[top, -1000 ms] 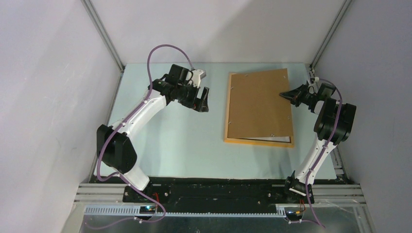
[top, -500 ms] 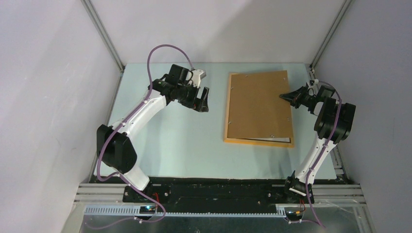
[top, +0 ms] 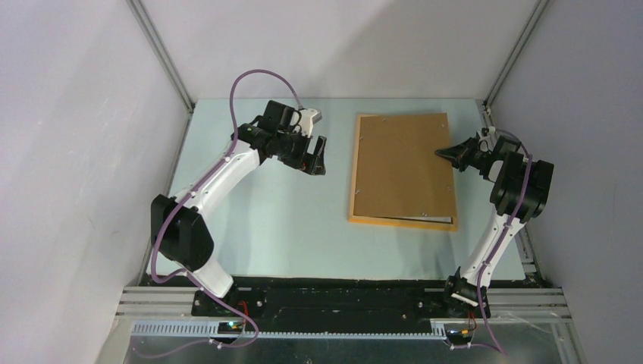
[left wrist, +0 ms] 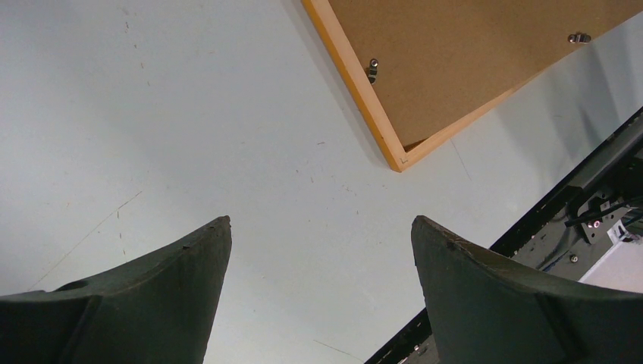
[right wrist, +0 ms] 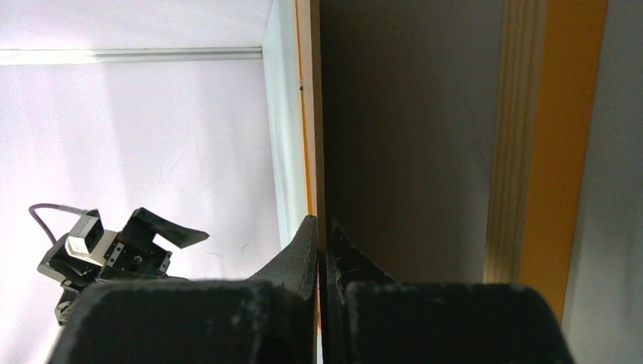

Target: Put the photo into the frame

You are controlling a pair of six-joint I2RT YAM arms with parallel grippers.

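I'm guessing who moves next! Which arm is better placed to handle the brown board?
Right. The right jaws are shut on the brown backing board's right edge, over the frame. The left jaws hang open above the table, beside the frame, touching nothing.

Lowered the backing board (top: 402,163) almost flat into the frame (top: 379,221); shifted the right gripper (top: 441,153), pinching its edge, slightly lower.

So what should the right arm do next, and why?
Probably lower the backing board flat into the frame and let go: the right gripper pinches its raised right edge, and a white strip, likely the photo, shows under the near edge.
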